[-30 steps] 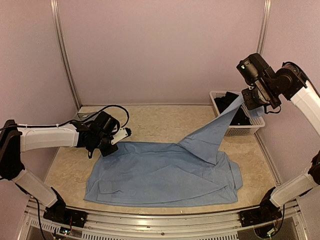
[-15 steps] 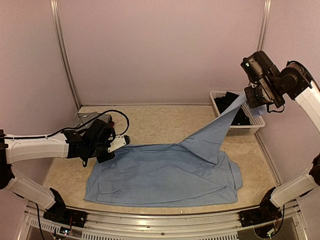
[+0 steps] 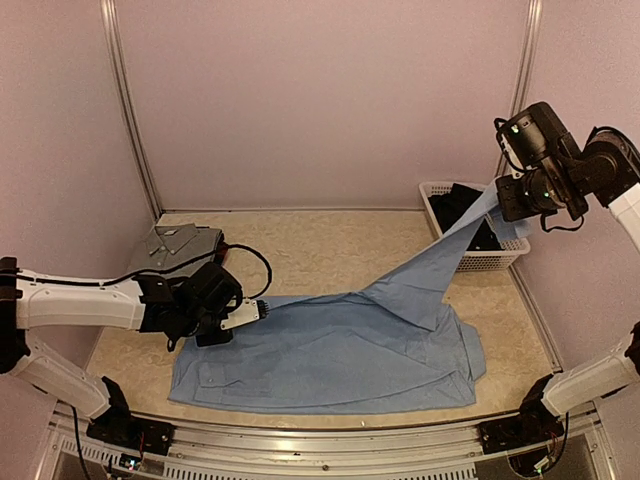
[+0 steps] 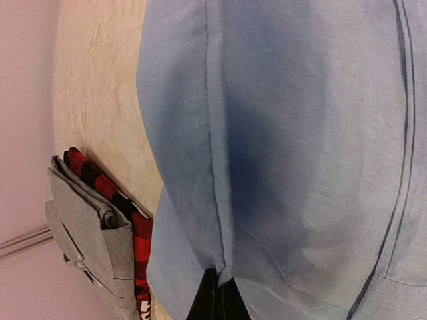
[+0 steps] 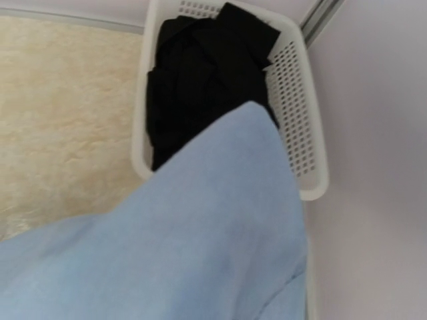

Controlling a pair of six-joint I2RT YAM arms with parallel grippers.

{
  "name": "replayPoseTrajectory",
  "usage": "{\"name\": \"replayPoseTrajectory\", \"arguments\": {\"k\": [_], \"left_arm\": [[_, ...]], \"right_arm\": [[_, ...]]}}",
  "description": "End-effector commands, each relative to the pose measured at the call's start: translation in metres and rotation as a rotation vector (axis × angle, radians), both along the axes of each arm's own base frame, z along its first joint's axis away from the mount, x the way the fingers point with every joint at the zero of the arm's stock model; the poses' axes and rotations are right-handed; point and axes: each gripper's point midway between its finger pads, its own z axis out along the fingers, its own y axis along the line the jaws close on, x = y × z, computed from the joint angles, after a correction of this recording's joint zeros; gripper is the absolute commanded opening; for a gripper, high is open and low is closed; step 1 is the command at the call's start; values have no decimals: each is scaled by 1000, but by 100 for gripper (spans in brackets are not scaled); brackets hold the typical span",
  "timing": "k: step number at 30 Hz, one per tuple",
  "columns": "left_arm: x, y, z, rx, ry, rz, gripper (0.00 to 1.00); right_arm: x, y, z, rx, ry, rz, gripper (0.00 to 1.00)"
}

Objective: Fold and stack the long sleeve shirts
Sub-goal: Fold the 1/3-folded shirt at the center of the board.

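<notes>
Top external view: the large light blue cloth shirt [image 3: 330, 360] lies spread at lower centre. At its left edge the left gripper [image 3: 264, 309] is clamped on the hem, pulling it toward the front. At upper right, the right gripper [image 3: 498, 198] pinches the sleeve taut above the white plastic mesh basket [image 3: 490, 264], presumably for folding inward.

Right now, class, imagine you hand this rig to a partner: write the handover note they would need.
Left gripper: jaws shut on the light blue shirt at its left edge, low on the table.
Right gripper: jaws shut on a raised part of it, above the white basket.
Done: grey shirt folded atop the plaid shirt, far left.
To do: fold the blue one, stack it; dark clothes lie in the basket.
</notes>
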Motion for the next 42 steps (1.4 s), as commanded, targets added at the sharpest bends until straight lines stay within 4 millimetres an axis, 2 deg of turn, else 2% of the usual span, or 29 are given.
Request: {"name": "replayPoseTrajectory", "arguments": {"k": [1, 6, 11, 16, 20, 24, 30, 34, 38, 41, 42], "left_arm": [[-17, 15, -21, 89, 52, -34, 0], [-29, 27, -33, 127, 72, -72, 0], [-35, 21, -31, 73, 78, -111, 0], [-39, 7, -29, 14, 119, -137, 0], [-50, 2, -36, 5, 200, -138, 3], [-63, 4, -43, 7, 272, -132, 8], [-64, 18, -47, 41, 247, -120, 16], [-54, 5, -27, -42, 174, -129, 18], [-44, -15, 8, -191, 107, -136, 32], [-36, -27, 30, -316, 101, -125, 46], [-32, -30, 32, -343, 111, -101, 49]], "right_arm": [[-7, 1, -10, 48, 39, 13, 0], [-10, 6, -32, 29, 104, 36, 0], [-14, 10, -51, 21, 163, 64, 0], [-20, 8, -49, 47, 155, 66, 0], [-25, 6, -50, 59, 158, 73, 0], [-27, 9, -59, 64, 188, 83, 0], [-29, 10, -61, 74, 193, 88, 0], [-33, 10, -58, 100, 189, 96, 0], [-39, 14, -56, 142, 194, 123, 0], [-41, 17, -70, 132, 237, 134, 0], [-42, 18, -76, 125, 256, 136, 0]]}}
